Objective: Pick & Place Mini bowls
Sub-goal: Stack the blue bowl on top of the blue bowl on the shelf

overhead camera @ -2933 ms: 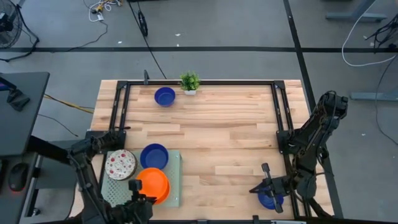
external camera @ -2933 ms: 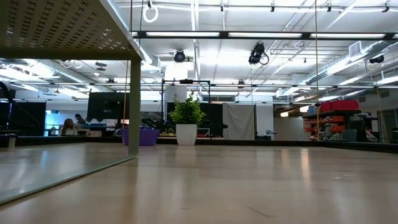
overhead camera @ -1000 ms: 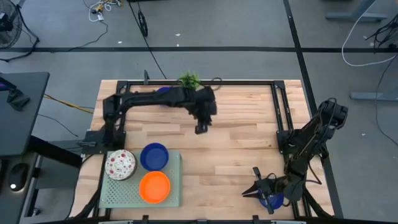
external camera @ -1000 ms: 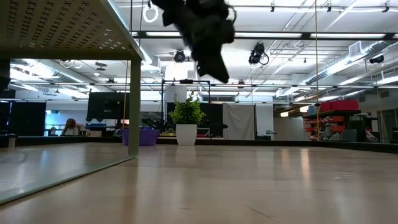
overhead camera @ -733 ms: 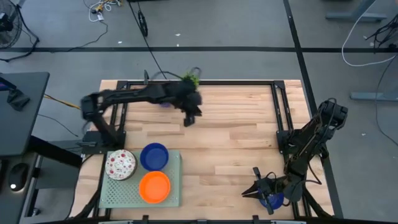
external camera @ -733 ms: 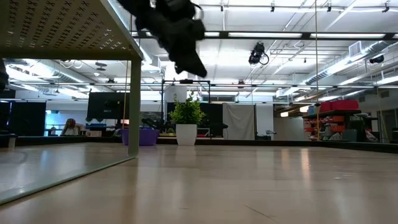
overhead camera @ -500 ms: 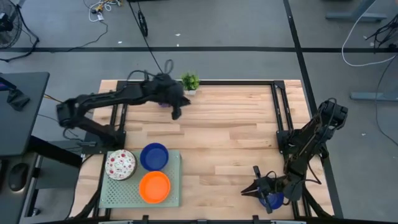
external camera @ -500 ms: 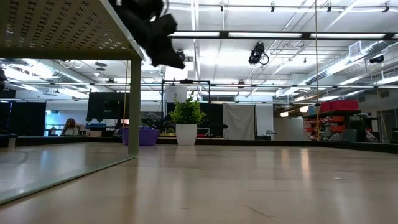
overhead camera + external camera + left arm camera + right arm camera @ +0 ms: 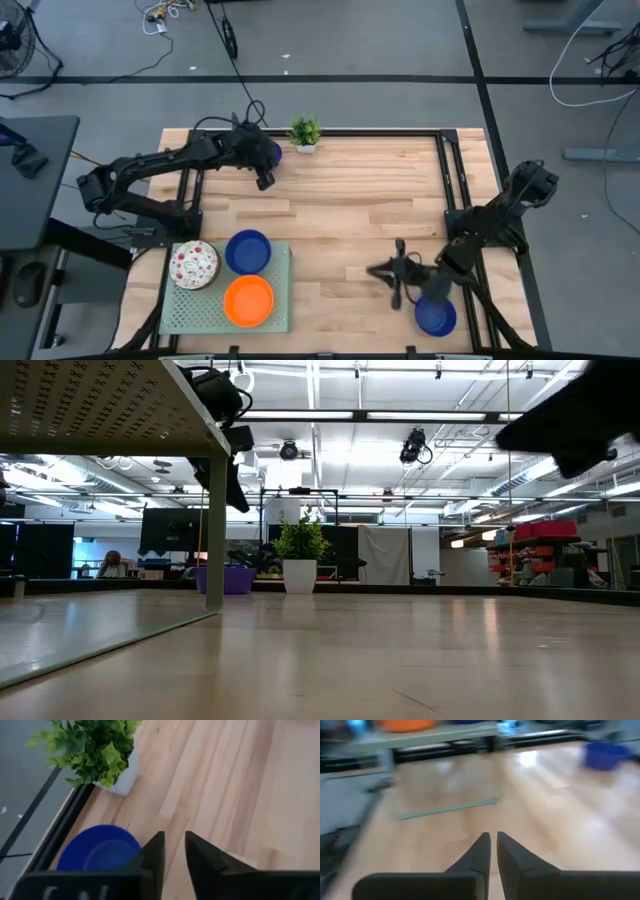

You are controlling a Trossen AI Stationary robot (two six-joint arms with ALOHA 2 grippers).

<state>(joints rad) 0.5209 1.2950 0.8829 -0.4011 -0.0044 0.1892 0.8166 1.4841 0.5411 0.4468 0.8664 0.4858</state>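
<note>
**Left pincer over the far bowl, right pincer clear of the near one**

The left pincer (image 9: 264,180) hangs above the worktop (image 9: 370,210) close to its far edge, left of the middle, reached out from the left side. Its two fingers stand nearly together with only a narrow slit between them, and they hold nothing. Directly under and just behind it lies a blue bowl (image 9: 97,848), partly hidden by the arm in the high view; the left wrist view shows it next to the black frame rail, with the fingertips (image 9: 157,842) just past its rim. A small potted plant (image 9: 305,131) stands near that bowl at the far edge.

The right pincer (image 9: 392,283) is above the worktop toward the near edge, right of the middle, pointing left. Its fingers are almost touching and carry nothing. A second blue bowl (image 9: 436,317) sits on the worktop just beside it, near the near right corner, apart from the fingers.

At the near left corner a pale green tray (image 9: 282,300) carries three more bowls: a white one with red speckles (image 9: 194,264) on its far left, a blue one (image 9: 248,251) next to it on the far right, and an orange one (image 9: 249,300) on the near side. The speckled and blue bowls look to be touching or nearly so; the orange one lies just beside the blue.

The low view shows the left arm dark against the ceiling lights at upper left, and the right arm's blurred shape at upper right.
</note>
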